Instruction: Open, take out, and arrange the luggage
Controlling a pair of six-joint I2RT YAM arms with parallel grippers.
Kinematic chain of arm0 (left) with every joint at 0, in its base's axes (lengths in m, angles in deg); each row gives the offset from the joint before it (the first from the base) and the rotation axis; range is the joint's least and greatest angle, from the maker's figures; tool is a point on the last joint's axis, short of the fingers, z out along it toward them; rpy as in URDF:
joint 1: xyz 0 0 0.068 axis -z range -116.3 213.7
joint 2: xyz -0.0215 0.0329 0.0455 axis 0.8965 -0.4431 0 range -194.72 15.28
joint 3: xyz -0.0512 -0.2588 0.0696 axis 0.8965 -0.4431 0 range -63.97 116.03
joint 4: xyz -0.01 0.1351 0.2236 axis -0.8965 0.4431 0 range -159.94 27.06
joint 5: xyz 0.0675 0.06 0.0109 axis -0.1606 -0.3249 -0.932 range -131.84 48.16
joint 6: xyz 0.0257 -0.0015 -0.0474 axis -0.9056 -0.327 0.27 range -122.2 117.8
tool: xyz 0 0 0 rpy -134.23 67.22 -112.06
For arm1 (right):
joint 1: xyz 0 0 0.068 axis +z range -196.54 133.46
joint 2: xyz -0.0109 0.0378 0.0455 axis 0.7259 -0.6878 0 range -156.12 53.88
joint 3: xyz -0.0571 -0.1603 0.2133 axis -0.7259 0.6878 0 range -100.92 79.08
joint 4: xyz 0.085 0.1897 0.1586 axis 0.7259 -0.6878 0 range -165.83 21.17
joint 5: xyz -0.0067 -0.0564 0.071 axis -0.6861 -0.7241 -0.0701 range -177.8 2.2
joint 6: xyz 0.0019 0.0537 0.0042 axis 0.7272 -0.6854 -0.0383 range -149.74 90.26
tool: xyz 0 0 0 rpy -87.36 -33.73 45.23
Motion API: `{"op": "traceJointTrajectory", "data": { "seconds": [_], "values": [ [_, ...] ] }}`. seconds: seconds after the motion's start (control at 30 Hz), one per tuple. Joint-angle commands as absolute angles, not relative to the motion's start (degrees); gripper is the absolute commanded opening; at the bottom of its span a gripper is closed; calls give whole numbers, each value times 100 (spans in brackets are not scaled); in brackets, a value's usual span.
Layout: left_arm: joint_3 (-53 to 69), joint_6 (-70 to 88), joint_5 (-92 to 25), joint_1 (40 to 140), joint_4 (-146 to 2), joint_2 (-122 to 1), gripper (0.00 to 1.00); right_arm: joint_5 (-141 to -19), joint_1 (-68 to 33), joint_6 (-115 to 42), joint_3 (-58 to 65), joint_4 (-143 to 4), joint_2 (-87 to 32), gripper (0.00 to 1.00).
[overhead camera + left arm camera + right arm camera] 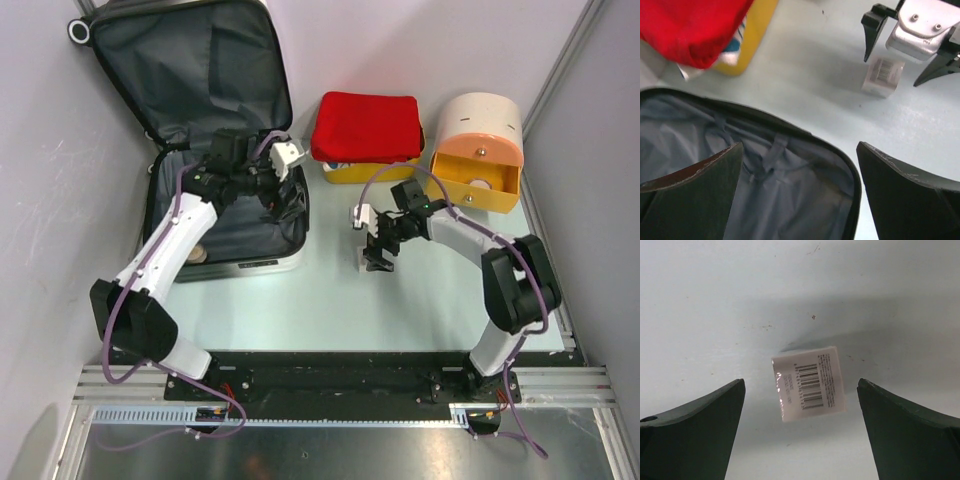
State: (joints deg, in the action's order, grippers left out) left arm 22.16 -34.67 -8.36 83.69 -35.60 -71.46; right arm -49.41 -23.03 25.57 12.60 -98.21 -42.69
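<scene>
Left gripper (pixel 287 203), right gripper (pixel 378 252): jaws wide, empty. Beneath the left jaws the open white grey-lined hard-shell suitcase (pixel 190 60) runs lengthwise near-to-far; pale tabletop (pixel 330 300), white walls (pixel 40 200).

Red cloth (pixel 365 125) tops yellow basket (pixel 350 175) beside drawer box (pixel 480 130).

We look steeply down on the whole worktop (pixel 330 300) from above, behind the arm bases (pixel 185 362). Both wrist cameras sit close, peering between their fingers (pixel 690 435); all views share the barcoded box (pixel 809 385).
</scene>
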Motion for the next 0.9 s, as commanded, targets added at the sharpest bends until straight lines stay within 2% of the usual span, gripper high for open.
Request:
{"op": "traceJointTrajectory", "data": {
  "seconds": [0.0,0.1,0.2,0.23,0.3,0.33,0.4,0.43,0.53,0.7,0.87],
  "values": [
    [1769,-3077,-624,8032,-3347,-6850,100,-4992,-2194,3196,842,-9923,-4771,100],
    [1602,-2954,-615,7812,-3347,-6726,100,-5123,-2149,3398,815,-9932,-4991,100],
    [1513,-2866,-528,7671,-3347,-6682,100,-5229,-2158,3574,762,-10028,-5105,94],
    [1496,-2840,-519,7662,-3347,-6681,100,-5221,-2167,3600,745,-10081,-5106,84],
    [1461,-2857,-501,7627,-3338,-6673,100,-5238,-2193,3566,709,-10178,-4992,72],
    [1452,-2874,-484,7627,-3338,-6690,100,-5238,-2211,3565,709,-10213,-4939,61],
    [1487,-2883,-475,7618,-3338,-6743,100,-5256,-2307,3522,700,-10275,-4799,50],
    [1513,-2883,-457,7609,-3347,-6821,100,-5247,-2360,3495,674,-10301,-4642,39],
    [1645,-2840,-326,7566,-3338,-6962,100,-5186,-2658,3188,499,-10486,-4281,21],
    [1952,-2725,-80,7495,-3347,-7340,100,-4940,-3491,2433,-388,-10890,-3744,17],
    [2207,-2602,105,7486,-3338,-7613,100,-4860,-4547,846,-1627,-10847,-3726,14]
  ]
}}
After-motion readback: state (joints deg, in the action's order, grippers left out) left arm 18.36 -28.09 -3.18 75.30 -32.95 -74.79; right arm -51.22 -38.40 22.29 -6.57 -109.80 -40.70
